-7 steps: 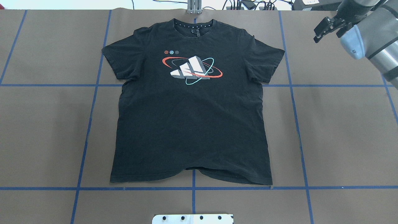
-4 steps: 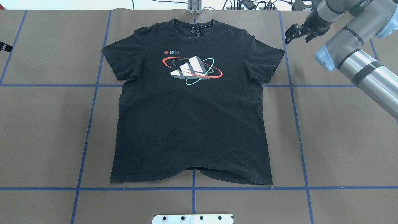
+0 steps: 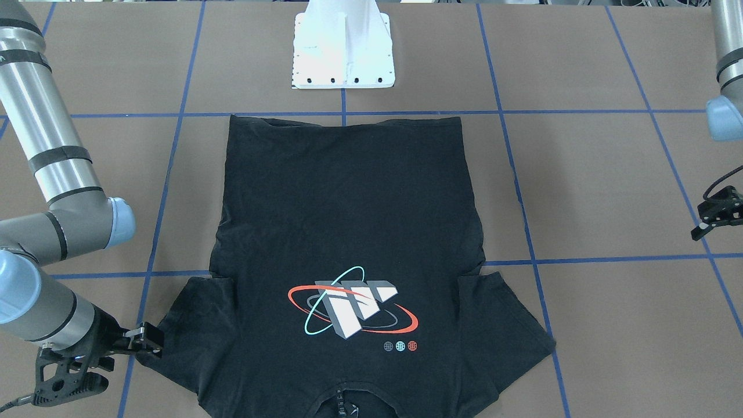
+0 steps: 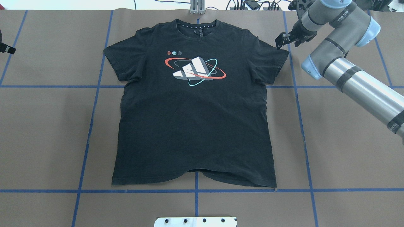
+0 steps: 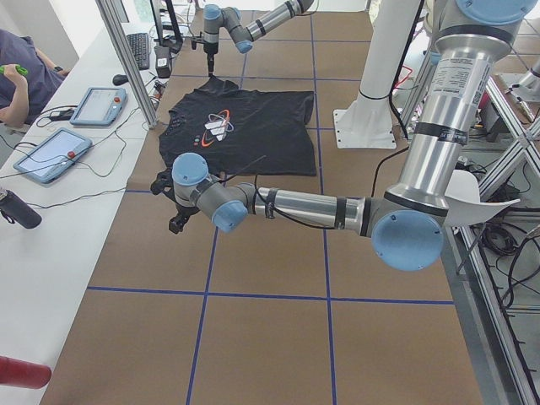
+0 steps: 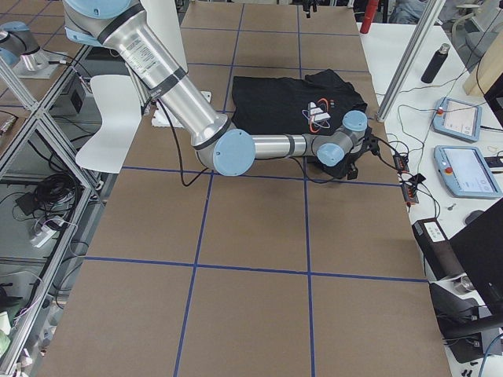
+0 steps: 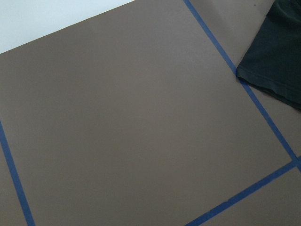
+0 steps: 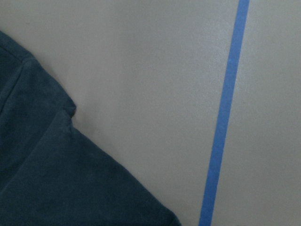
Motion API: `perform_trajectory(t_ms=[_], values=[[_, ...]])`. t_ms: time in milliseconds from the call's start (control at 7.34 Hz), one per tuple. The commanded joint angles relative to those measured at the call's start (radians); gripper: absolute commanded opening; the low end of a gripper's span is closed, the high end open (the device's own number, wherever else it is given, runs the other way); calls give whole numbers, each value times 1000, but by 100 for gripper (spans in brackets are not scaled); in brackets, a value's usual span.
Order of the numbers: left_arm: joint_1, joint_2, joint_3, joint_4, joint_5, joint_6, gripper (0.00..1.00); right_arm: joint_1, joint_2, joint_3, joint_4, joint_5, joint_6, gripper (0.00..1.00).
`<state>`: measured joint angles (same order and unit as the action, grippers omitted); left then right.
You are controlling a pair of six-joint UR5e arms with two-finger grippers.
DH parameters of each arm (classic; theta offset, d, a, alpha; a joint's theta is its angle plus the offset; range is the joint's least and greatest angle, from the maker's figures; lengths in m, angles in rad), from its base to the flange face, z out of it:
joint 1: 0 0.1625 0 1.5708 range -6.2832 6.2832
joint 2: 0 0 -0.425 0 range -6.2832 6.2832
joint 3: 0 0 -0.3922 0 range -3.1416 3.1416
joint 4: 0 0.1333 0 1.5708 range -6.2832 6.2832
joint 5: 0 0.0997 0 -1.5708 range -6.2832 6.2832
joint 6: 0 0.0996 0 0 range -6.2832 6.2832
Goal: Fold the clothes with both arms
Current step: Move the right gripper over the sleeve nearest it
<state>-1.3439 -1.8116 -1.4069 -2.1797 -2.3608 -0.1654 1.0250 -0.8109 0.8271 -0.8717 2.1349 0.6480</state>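
The black T-shirt (image 4: 192,126) lies flat on the brown table, graphic up, collar at the far edge. My right gripper (image 4: 280,40) hangs just over the tip of the shirt's right-hand sleeve. In the front-facing view that gripper (image 3: 148,342) meets the sleeve edge, and its jaws look open and hold nothing. The right wrist view shows only the sleeve's upper edge, part of the shoulder and a tape line. My left gripper (image 3: 711,217) hovers open over bare table, well apart from the shirt (image 3: 348,220). It barely enters the overhead view's left edge (image 4: 7,49). The left wrist view catches one sleeve corner (image 7: 277,61).
Blue tape lines (image 4: 296,94) grid the brown table. The white base pedestal (image 3: 343,52) stands at the near edge behind the shirt's hem. A side bench with tablets (image 5: 51,152) and a seated person (image 5: 21,76) runs beyond the collar end.
My right arm has swung left from the far right corner, bringing its gripper to the shirt's sleeve tip. The left gripper has edged into the overhead view. The shirt has not moved.
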Motion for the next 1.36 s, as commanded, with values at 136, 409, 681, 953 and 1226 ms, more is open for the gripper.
perform_trajectory(t_ms=[136,409,681,953,1226], values=[[0,0,0,0,0,0,100,-17,-16,-16,37,-27,-5,66],[0,0,2,0,0,0,100,-17,-33,-16,68,-27,-8,51],[0,0,2,0,0,0,100,-17,-27,-13,68,-26,1,5],[0,3,0,0,0,0,100,-13,-22,-5,69,-21,1,0],[0,6,-1,0,0,0,100,-3,-18,32,54,-1,15,0]])
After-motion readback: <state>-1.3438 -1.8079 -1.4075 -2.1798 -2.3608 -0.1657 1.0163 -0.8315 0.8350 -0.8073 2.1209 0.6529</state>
